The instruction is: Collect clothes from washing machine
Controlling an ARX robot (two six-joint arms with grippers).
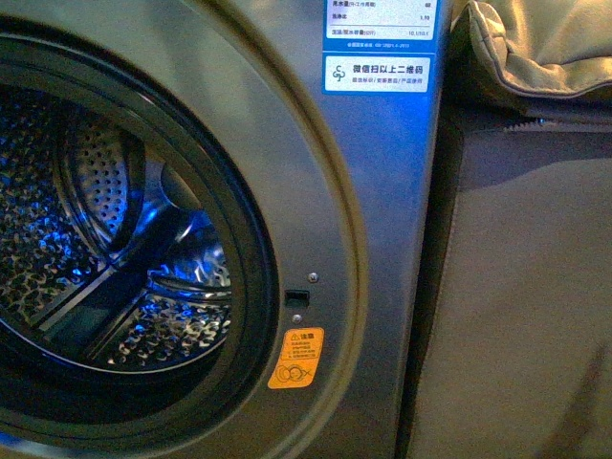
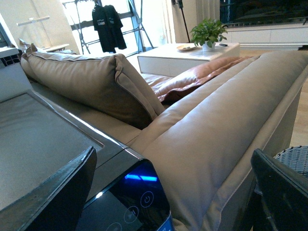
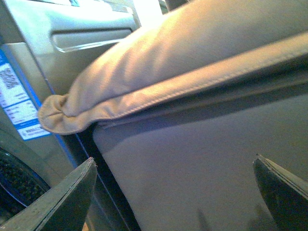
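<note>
A beige sofa (image 2: 231, 125) is sitting at the right; far behind it, daylight is flooding windows (image 2: 144, 19) beside a white low table (image 2: 187, 55) carrying a potted plant (image 2: 208, 32).

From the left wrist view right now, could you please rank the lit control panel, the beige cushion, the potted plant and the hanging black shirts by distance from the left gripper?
1. Lit control panel, just beyond the left gripper, between its fingers.
2. Beige cushion, on the sofa behind the panel.
3. Potted plant, on the white table past the sofa.
4. Hanging black shirts, by the window; possibly level with the plant.
</note>
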